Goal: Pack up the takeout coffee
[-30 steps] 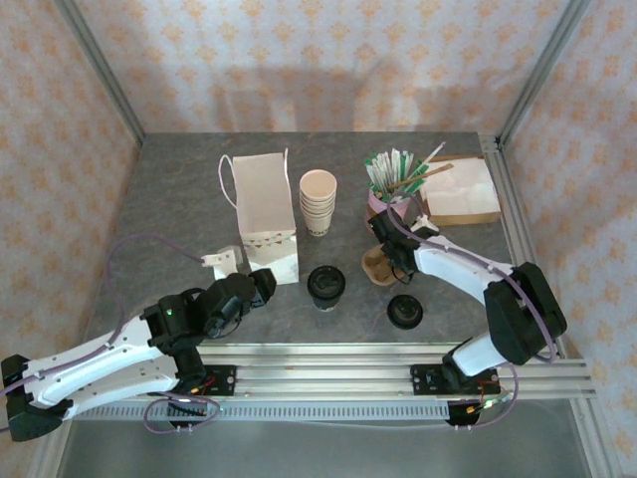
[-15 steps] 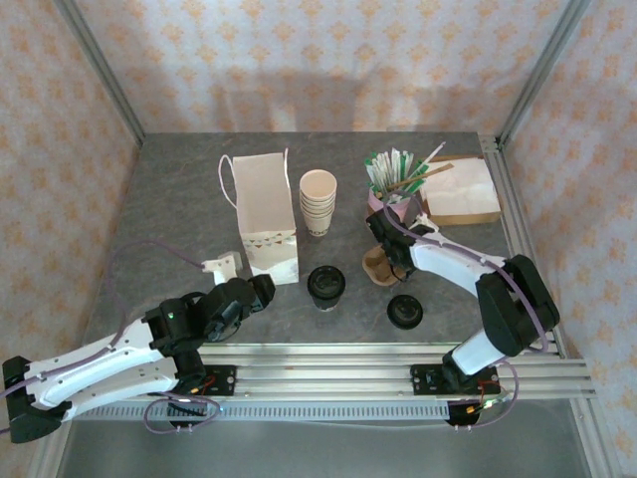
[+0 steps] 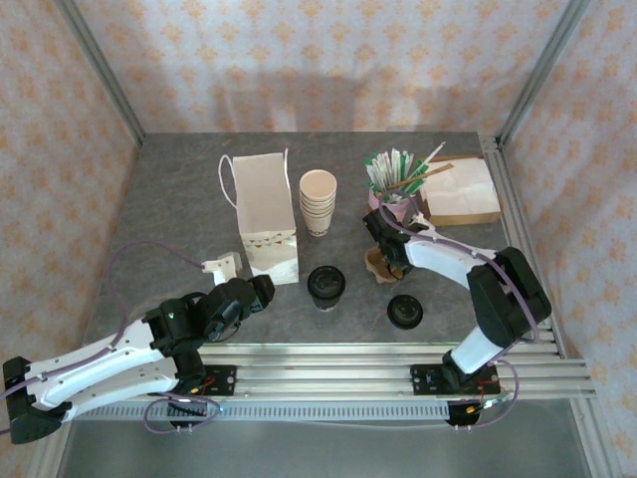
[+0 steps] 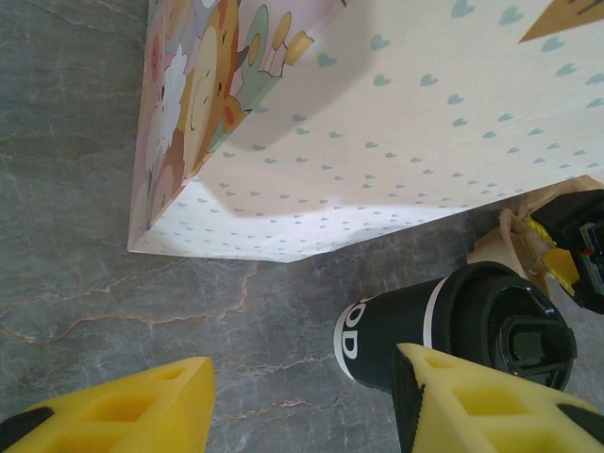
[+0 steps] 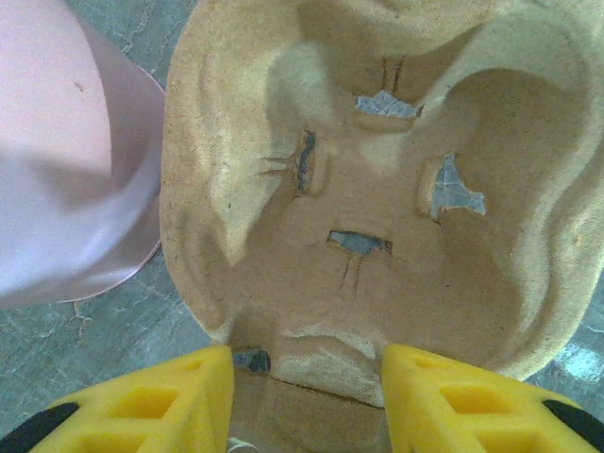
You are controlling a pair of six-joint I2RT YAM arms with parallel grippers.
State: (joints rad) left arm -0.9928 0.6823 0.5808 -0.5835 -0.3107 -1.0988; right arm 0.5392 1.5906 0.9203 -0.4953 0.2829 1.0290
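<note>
Takeout coffee (image 3: 325, 286): upright on the grey worktop (image 3: 179, 199), black lid on, just right of the bag's near corner and between the two hands.
Left hand (image 3: 264, 287): yellow fingers part open with nothing between them, well above the worktop at the bag's base; the coffee (image 4: 453, 326) stands just past its right fingertip.
Right hand (image 3: 379, 242): fingers apart above the pulp cup carrier (image 3: 378, 265), whose near edge lies between them (image 5: 307, 406); contact cannot be told.
White paper bag (image 3: 267, 214): upright, handles up.
Lidless cup stack (image 3: 318, 199): right of the bag.
Loose black lid (image 3: 405, 312): near the front rail.
Pink holder (image 3: 393, 199): touching the carrier's far side.
</note>
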